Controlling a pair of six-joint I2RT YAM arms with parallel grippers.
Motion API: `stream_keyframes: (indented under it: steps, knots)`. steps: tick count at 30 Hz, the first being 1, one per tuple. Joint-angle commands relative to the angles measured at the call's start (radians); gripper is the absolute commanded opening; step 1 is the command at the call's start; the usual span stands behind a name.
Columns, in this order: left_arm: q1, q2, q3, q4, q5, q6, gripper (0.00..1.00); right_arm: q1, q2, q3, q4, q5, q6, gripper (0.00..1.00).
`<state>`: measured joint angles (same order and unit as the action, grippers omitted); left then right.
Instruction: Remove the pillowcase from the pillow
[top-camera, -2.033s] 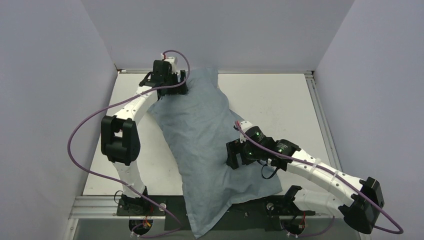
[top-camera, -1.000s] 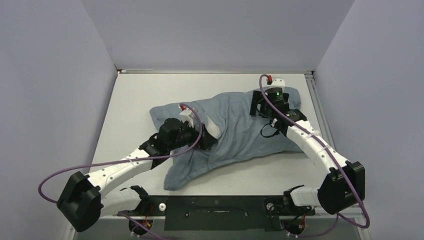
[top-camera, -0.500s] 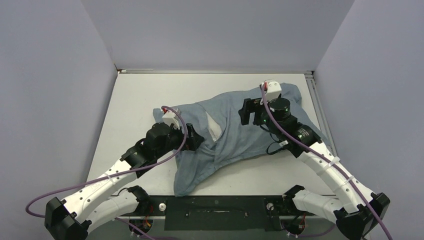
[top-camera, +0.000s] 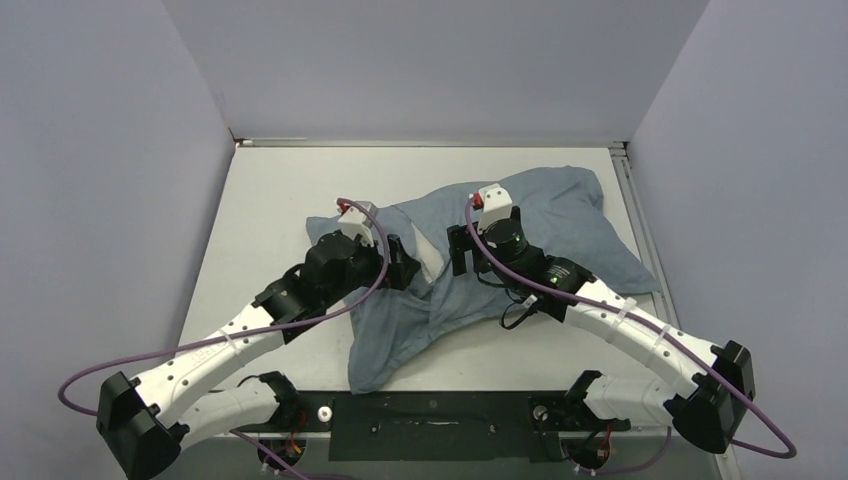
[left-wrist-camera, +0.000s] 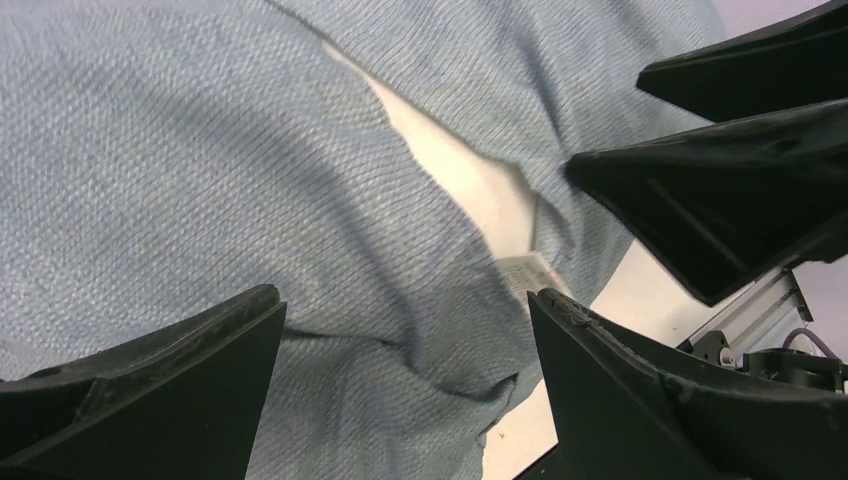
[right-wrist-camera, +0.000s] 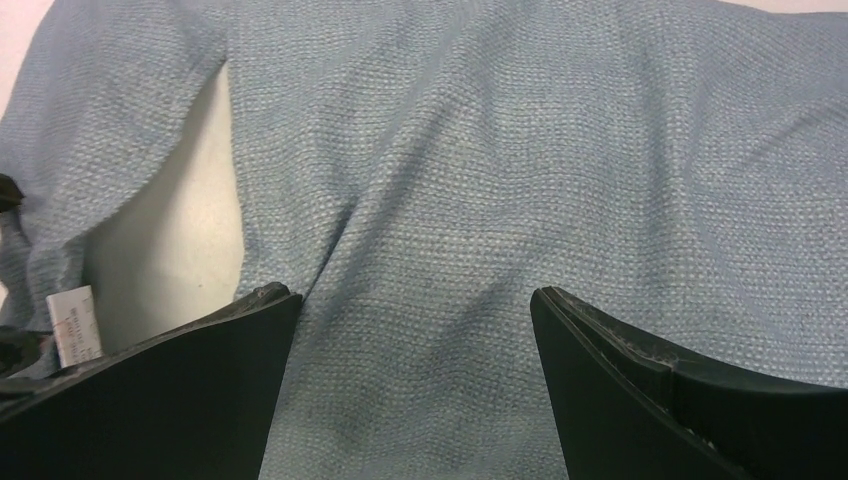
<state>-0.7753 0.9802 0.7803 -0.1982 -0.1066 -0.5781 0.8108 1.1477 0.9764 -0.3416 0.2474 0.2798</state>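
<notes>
Where the pillowcase (top-camera: 565, 225) gapes open, a sliver of white pillow (top-camera: 429, 260) shows.

The wide-spread black left end effector (left-wrist-camera: 402, 300) frames the woven grey-blue cloth pillowcase (left-wrist-camera: 200, 180), whose slit opening bares the plain white pillow (left-wrist-camera: 470, 180).
</notes>
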Motion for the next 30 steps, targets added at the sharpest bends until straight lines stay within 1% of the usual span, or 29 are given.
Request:
stream_keyframes:
  steps: [1, 8, 13, 17, 21, 28, 30]
  knots:
    - [-0.025, 0.030, 0.103, 0.022, -0.105, 0.062, 0.96, 0.006, -0.001, -0.026, 0.080, 0.101, 0.035, 0.90]
    - [-0.041, 0.111, 0.177, -0.045, -0.255, 0.148, 0.96, 0.007, -0.003, -0.069, 0.111, 0.100, 0.051, 0.90]
    - [-0.090, 0.186, 0.234, -0.074, -0.324, 0.193, 0.96, 0.008, -0.001, -0.097, 0.127, 0.094, 0.064, 0.90]
    - [-0.140, 0.244, 0.252, -0.086, -0.394, 0.210, 0.96, 0.008, -0.008, -0.126, 0.137, 0.101, 0.080, 0.90]
    - [-0.145, 0.261, 0.223, -0.102, -0.428, 0.182, 0.96, 0.008, -0.016, -0.151, 0.141, 0.104, 0.091, 0.90]
    - [-0.134, 0.190, 0.129, -0.143, -0.463, 0.107, 0.96, 0.008, -0.024, -0.197, 0.150, 0.113, 0.108, 0.90]
    - [-0.121, 0.163, 0.102, -0.147, -0.449, 0.099, 1.00, 0.007, -0.022, -0.208, 0.154, 0.116, 0.114, 0.90]
